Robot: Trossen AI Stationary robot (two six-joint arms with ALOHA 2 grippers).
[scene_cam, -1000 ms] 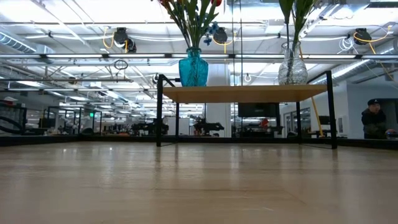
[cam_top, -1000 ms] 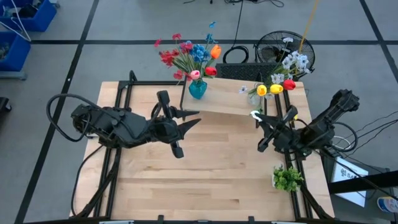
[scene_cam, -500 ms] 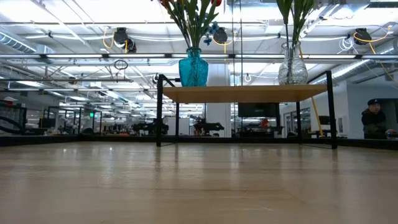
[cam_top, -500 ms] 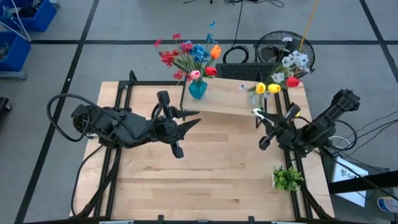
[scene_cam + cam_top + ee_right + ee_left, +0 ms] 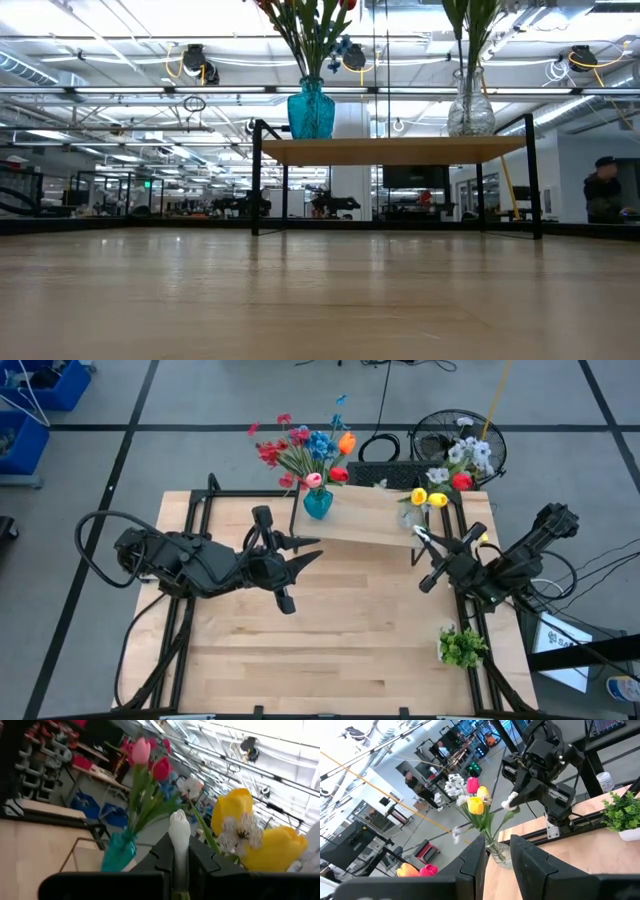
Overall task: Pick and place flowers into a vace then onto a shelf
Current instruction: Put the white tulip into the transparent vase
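The shelf (image 5: 365, 520) stands at the table's far side. On it are a teal vase (image 5: 311, 110) holding red, pink, blue and orange flowers (image 5: 305, 450), and a clear vase (image 5: 470, 108) holding yellow, red and white flowers (image 5: 445, 485). My right gripper (image 5: 420, 535) hangs near the shelf's right end, beside the clear vase, and is shut on a white-budded flower (image 5: 179, 827). My left gripper (image 5: 310, 552) hovers over the table's middle, in front of the shelf. It is open, with nothing between its fingers (image 5: 475, 865). My right gripper pinches the white flower's stem just below the bud (image 5: 179, 856) between its two fingers. The fingers lie about level and point toward the shelf. The bud sticks out past the fingertips, clear of the table. The fingers hide the remaining stem.
A bushy green clump in a white pot (image 5: 462, 647) sits near the table's right edge, below my right arm. A black fan (image 5: 450, 435) and cables lie on the floor beyond the far edge. A person (image 5: 603, 190) stands far off in the room.
My right gripper has rolled about its own pointing line with the white flower still held. Its tip has swung a little toward the far edge and the shelf's right end. The blossoms in the clear vase have leaned toward the far edge.
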